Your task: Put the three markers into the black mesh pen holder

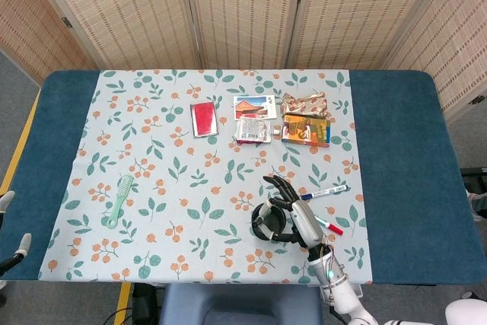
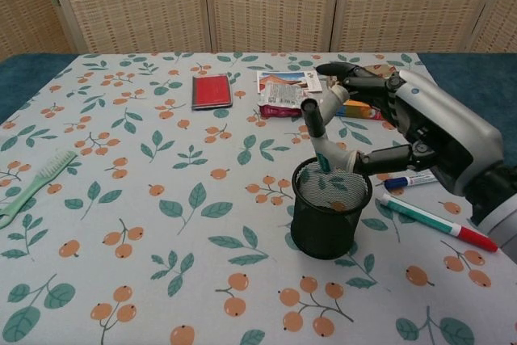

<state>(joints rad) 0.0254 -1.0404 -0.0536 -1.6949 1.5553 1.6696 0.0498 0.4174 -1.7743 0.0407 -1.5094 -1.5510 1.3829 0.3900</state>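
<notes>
**A:** Where is the right hand (image 2: 408, 123)?

**B:** Just above the black mesh pen holder (image 2: 329, 208), near the front edge of the worktop (image 1: 396, 157). Its thumb and a finger pinch a green marker (image 2: 315, 136) with a black cap; the other fingers (image 2: 355, 82) are spread above it.

**A:** How does that marker sit?

**B:** Nearly upright, cap up, leaning a little. Its lower end is at the holder's rim, just dipping inside the mouth in the chest view. From the head view the hand (image 1: 297, 215) covers part of the holder (image 1: 268, 223).

**A:** And the other two markers?

**B:** Both lie on the leaf-printed cloth (image 2: 161, 199) to the right of the holder. The blue-capped marker (image 2: 422, 178) is partly hidden behind the hand; the green-and-red marker (image 2: 440, 222) lies just in front of it, apart from the holder.

**A:** The left hand?

**B:** Only a sliver of it (image 1: 9, 222) shows at the left edge of the head view, off the worktop. I cannot tell how its fingers are set.

**A:** Anything else on the cloth?

**B:** A green comb (image 2: 32, 185) at the left, a red booklet (image 2: 212, 91) further back, and some snack packets (image 2: 283, 101) beside a postcard (image 1: 255, 106).
</notes>
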